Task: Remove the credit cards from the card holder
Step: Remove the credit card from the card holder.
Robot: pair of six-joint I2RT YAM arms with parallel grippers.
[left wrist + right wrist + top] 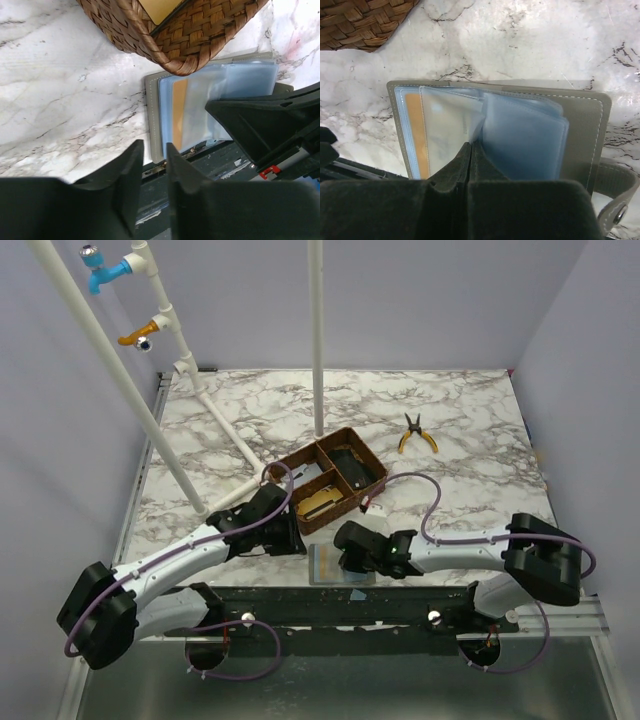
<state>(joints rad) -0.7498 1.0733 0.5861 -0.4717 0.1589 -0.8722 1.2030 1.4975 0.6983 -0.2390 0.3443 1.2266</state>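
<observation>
1. The right jaws are pressed fully together, and their tips rest on the middle of the clear sleeves (520,135) of the card holder (590,125). I cannot tell if a thin sleeve or card is pinched between them.
2. The left jaws stand only a little apart and hold nothing. They hang over the near edge of the bench (470,440), just beside the left side of the card holder.
3. The card holder lies open and flat at the near edge of the bench, between the two arms. Its grey strap with a snap (620,200) sticks out to one side.
4. The credit cards (445,135) are inside the sleeves. One of them shows an orange face (414,135).
5. A brown woven tray (300,455) stands just behind the card holder, with one corner near it.
6. Pliers with yellow handles (417,433) lie farther back, well apart from the tray.
7. The bench has a white marble pattern with grey veins. A frame of white pipes (318,340) rises from it, and the walls around are pale lilac-grey.
8. Faint print on the pale card is too blurred to read.
</observation>
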